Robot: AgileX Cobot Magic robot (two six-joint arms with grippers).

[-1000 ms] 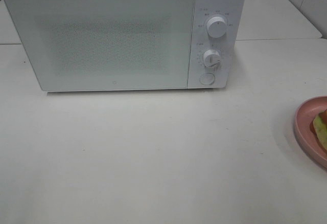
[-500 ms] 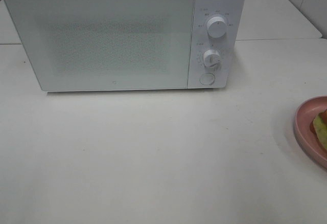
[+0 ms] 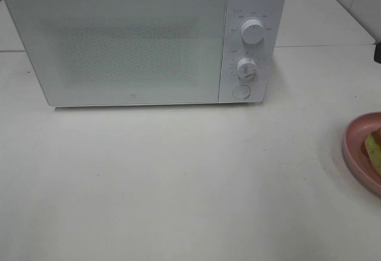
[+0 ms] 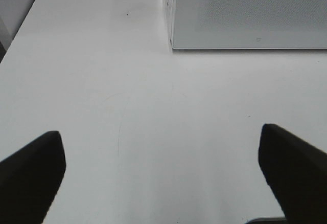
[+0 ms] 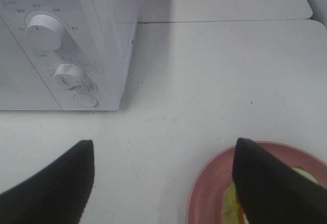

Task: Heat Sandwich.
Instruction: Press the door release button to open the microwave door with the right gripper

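The sandwich, green and red-orange, lies on a round pink plate at the right edge of the exterior view, cut off by the frame. The right wrist view shows the plate and a yellowish-green bit of the sandwich partly behind one finger. My right gripper is open and empty, above the table by the plate's left rim. My left gripper is open and empty over bare table left of the microwave. The white microwave stands at the back with its door shut.
The microwave's panel has two knobs and a round button; they also show in the right wrist view. A dark bit of the right arm shows at the exterior view's right edge. A table seam runs behind the microwave.
A dark bit of the right arm has come into the exterior view at its right edge. The microwave, the plate and the sandwich have not moved.
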